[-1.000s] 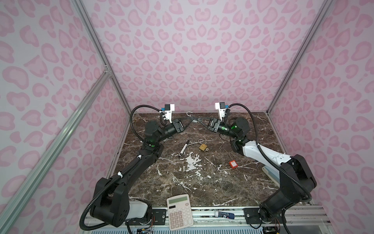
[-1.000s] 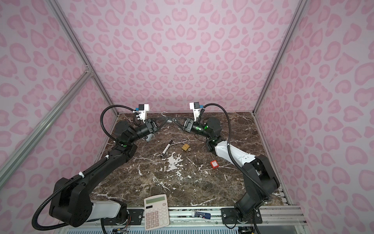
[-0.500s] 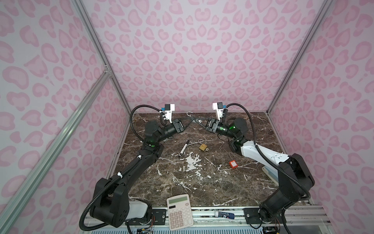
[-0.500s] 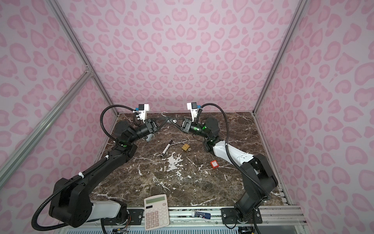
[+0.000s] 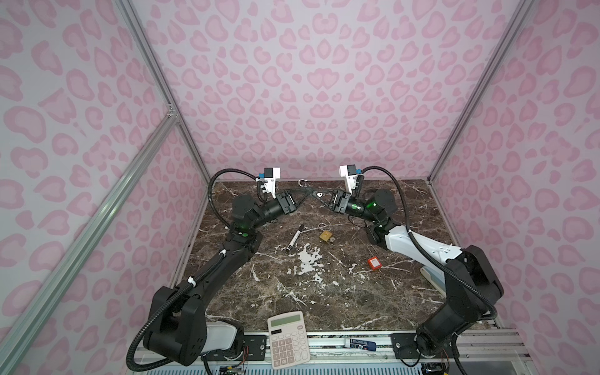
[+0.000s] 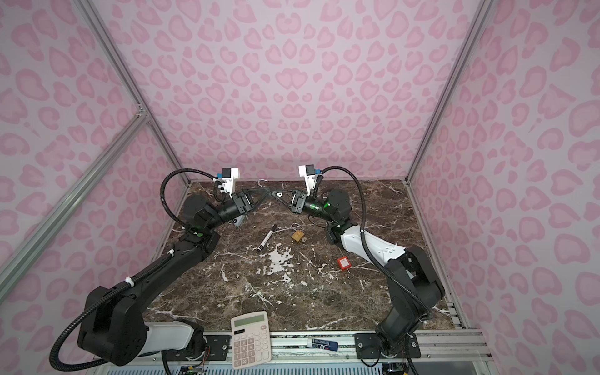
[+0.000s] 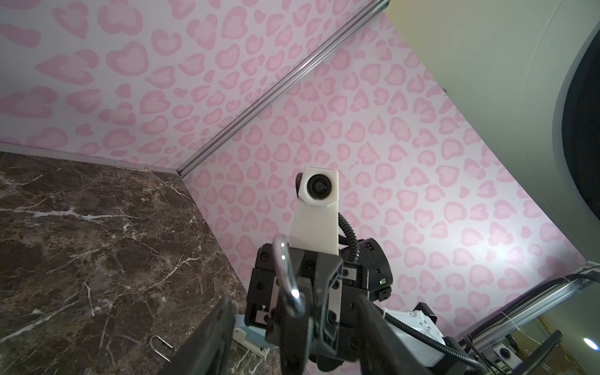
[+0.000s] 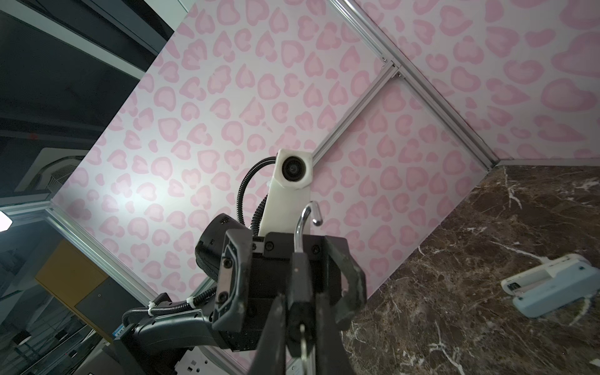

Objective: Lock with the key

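A black padlock (image 5: 309, 191) (image 8: 302, 289) with its silver shackle (image 5: 303, 182) (image 6: 263, 182) swung open hangs in the air above the back middle of the table. My right gripper (image 5: 315, 193) (image 8: 300, 324) is shut on the lock body. A thin silver key (image 8: 303, 339) shows at the lock's lower end, between my right fingers. My left gripper (image 5: 307, 191) (image 7: 292, 344) faces it from the left. Its fingers (image 7: 207, 337) stand wide apart on either side of the padlock (image 7: 297, 324), with gaps on both sides.
On the marble table (image 5: 324, 292) lie a brass padlock (image 5: 325, 235), a red padlock (image 5: 374, 262), a marker pen (image 5: 294, 238) and a white-blue device (image 8: 552, 290) by the right wall. A calculator (image 5: 288, 337) sits at the front edge. Pink walls close in the back and sides.
My left gripper has opened and let go of the black padlock. My right gripper has closed on the lock, after shifting slightly left.
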Tool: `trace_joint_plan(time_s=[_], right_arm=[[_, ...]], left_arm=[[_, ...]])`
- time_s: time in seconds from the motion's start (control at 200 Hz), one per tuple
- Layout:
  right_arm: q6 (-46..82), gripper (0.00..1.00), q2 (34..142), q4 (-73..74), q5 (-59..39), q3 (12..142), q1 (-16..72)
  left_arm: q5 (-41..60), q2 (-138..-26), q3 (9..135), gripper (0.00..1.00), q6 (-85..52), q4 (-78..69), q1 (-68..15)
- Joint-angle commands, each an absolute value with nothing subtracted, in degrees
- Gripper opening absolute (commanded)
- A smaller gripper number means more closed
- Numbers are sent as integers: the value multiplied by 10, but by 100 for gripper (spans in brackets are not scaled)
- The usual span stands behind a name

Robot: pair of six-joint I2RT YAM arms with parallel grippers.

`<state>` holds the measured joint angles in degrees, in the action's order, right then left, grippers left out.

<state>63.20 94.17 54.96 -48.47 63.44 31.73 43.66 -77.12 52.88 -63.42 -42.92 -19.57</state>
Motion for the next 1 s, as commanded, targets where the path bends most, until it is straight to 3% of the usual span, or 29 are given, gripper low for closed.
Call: trace_joint_plan(time_s=[0.0, 0.255, 0.645, 0.995], right_arm=[[624, 3, 943, 577, -489, 634, 313], [584, 2, 919, 533, -495, 609, 282], [363, 1, 878, 246, -518, 626, 295], [340, 1, 895, 221, -529, 656, 318]], left_arm=[[434, -762, 526, 70, -616, -426, -194], [431, -735, 517, 73, -604, -399, -175], [449, -723, 531, 73, -603, -381, -158], [463, -731, 527, 73, -595, -369, -161]])
